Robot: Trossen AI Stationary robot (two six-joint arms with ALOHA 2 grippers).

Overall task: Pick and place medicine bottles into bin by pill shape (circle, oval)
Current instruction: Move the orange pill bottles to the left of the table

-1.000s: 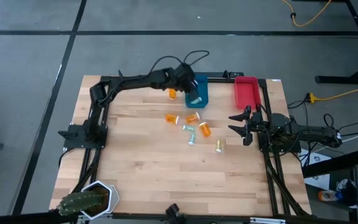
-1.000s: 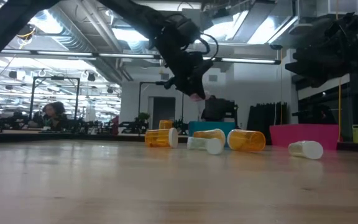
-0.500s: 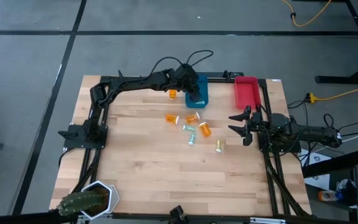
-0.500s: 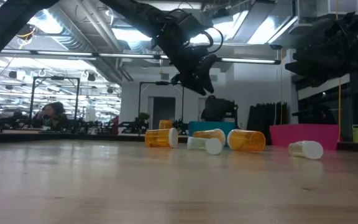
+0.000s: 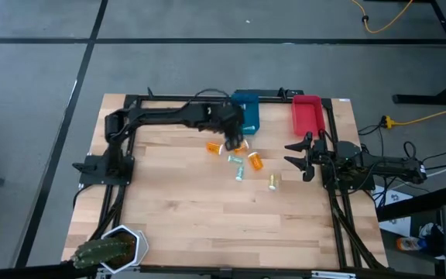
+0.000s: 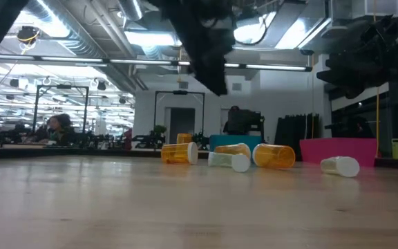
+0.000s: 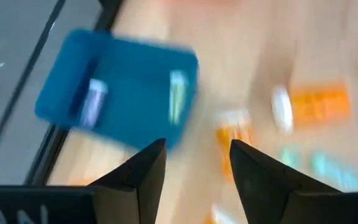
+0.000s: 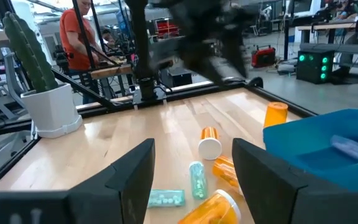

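While the left gripper (image 7: pixel 194 146) moves well above the bottles just beside the blue bin (image 5: pixel 252 105), its fingers are seen apart and nothing is held. The step in hand is judged to be a reach for the next bottle. An orange bottle (image 5: pixel 239 145) lies almost under the gripper and is the likely target. A descent, a closing on its body and a check of the pill shape would be needed before a bin is chosen.

The right gripper (image 8: pixel 193 149) waits at the right edge of the desk (image 5: pixel 176 217), near the red bin (image 5: pixel 307 116). Its fingers are apart and empty.

Count on the desk:
- Four orange bottles are seen, with one standing (image 8: pixel 276 115) close to the blue bin and three lying.
- Two teal bottles (image 5: pixel 235 160) lie in the middle cluster.
- One pale bottle (image 5: pixel 272 182) lies nearest the right arm.

Two more bottles (image 7: pixel 178 96) are seen inside the blue bin. None can be seen in the red bin. Two bins are counted. Pill shapes cannot be told.
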